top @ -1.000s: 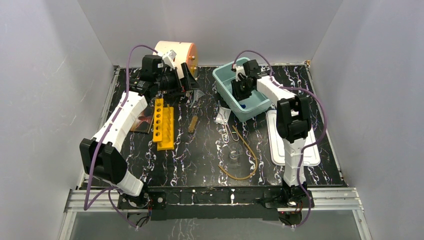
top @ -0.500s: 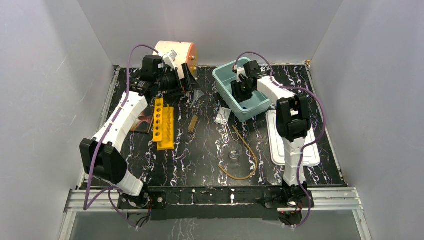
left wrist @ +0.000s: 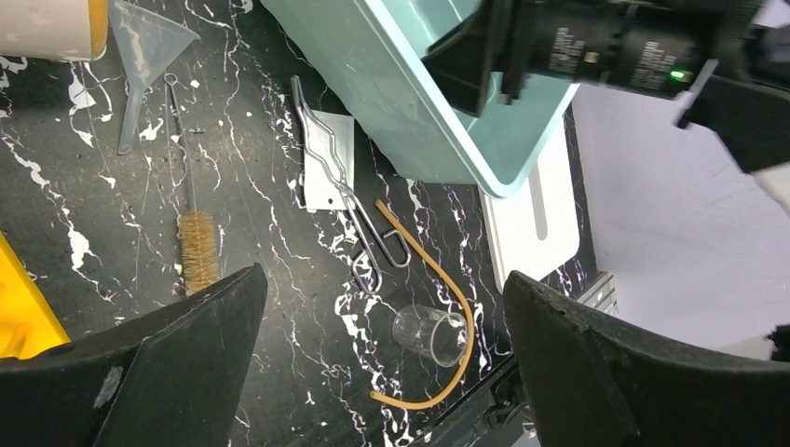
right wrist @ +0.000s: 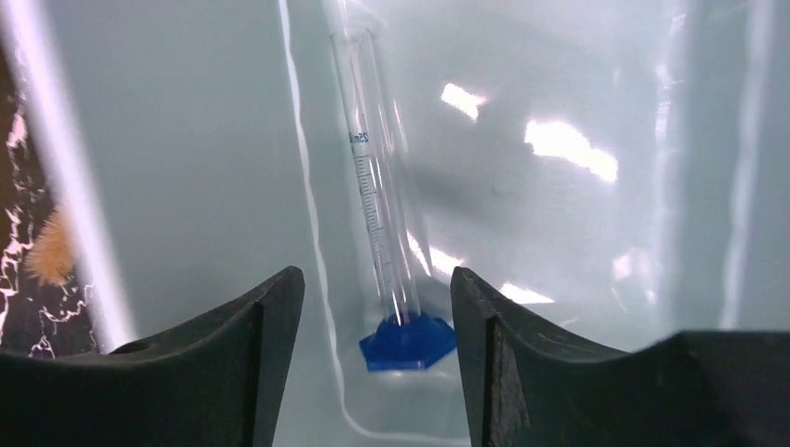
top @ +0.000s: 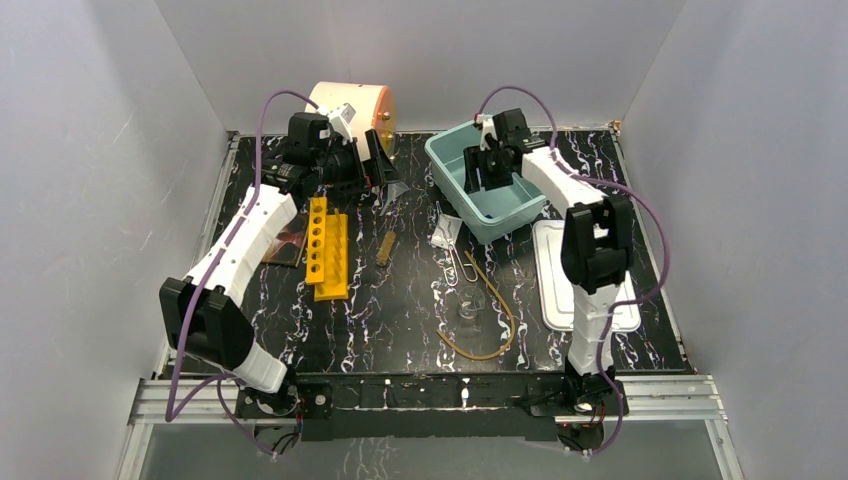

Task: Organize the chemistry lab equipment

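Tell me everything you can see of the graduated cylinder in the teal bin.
The graduated cylinder is a slim clear tube with printed scale marks and a blue hexagonal foot. It lies empty on the teal bin floor beside a wall. The jaws of the right gripper stand apart, not gripping it.

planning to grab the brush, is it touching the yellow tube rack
Apart. The top external view shows bare black table between the test tube brush and the yellow tube rack.

Graduated cylinder, blue base, lying in teal bin; yellow rack, tan tubing, beaker on table.
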### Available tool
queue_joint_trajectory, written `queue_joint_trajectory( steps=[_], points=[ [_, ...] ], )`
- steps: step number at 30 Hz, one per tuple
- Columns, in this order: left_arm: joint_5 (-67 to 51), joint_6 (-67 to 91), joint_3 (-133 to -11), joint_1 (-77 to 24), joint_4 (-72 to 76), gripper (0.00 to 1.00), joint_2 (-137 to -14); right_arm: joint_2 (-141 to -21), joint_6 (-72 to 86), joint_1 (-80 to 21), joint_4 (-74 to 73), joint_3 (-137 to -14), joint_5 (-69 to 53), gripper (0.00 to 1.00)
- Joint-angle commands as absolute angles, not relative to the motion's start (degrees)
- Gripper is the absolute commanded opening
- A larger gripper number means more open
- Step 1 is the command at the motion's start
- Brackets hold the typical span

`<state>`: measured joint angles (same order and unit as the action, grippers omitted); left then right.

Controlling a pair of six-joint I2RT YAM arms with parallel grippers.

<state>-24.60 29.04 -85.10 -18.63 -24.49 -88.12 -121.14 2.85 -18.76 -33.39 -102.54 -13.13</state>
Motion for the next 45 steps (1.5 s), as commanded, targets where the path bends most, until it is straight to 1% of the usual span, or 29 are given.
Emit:
queue_joint_trajectory(
  steps=[1,7,9,11,13,14,15,18,21,23,25,29,33,39,45],
  points=[
    [-22.18,27.53,-85.55,-18.99,-25.69,0.98,-84.20,-109.91,5.14,-18.54,-29.46,-102.13,-7.63,0.70],
    [-17.65,27.08,-85.90,-19.62,-27.12,0.98,-83.45,-102.84,7.11,-18.54,-30.52,-101.94,-4.18,0.74],
    [-14.34,24.91,-87.04,-23.60,-28.48,0.94,-84.49,-100.50,7.69,-18.53,-30.80,-100.56,-4.77,0.74],
    [-5.47,21.15,-89.24,-30.18,-31.09,0.93,-86.22,-98.36,8.31,-18.49,-31.11,-99.33,-4.67,0.74],
    [0.27,19.23,-90.77,-33.65,-33.16,0.92,-88.46,-95.99,8.94,-18.54,-30.72,-97.85,-3.98,0.75],
    [2.59,19.09,-91.34,-34.35,-34.24,0.89,-89.68,-94.71,9.38,-18.54,-30.49,-97.10,-3.23,0.75],
    [4.29,19.07,-91.86,-34.75,-34.95,0.82,-90.99,-93.61,9.75,-18.54,-30.28,-96.28,-2.56,0.75],
    [7.97,20.62,-92.03,-35.20,-35.99,0.68,-94.00,-90.47,10.77,-18.53,-29.81,-93.69,-1.09,0.75],
    [11.13,23.00,-91.95,-35.24,-36.76,0.59,-97.19,-87.33,12.48,-18.54,-29.37,-90.72,-0.81,0.75],
    [13.52,24.66,-92.36,-35.17,-38.08,0.56,-99.64,-85.65,14.04,-18.52,-29.08,-88.67,-0.89,0.75],
    [14.10,24.56,-92.97,-35.03,-38.93,0.54,-102.45,-83.95,15.09,-18.54,-28.34,-85.99,-1.60,0.74],
    [14.22,23.56,-94.54,-34.33,-38.71,0.44,-107.34,-81.67,16.78,-18.48,-27.75,-83.32,-1.69,0.74],
    [13.10,22.33,-96.18,-32.80,-37.10,0.38,-112.72,-80.04,17.98,-18.54,-26.94,-81.77,-2.94,0.74],
    [11.47,22.76,-96.69,-30.73,-34.97,0.35,-118.04,-79.18,19.45,-18.54,-26.10,-81.03,-5.22,0.73],
    [8.92,22.30,-95.46,-28.35,-32.47,0.35,-119.84,-78.99,20.08,-18.56,-25.77,-80.47,-6.10,0.73]
  ],
)
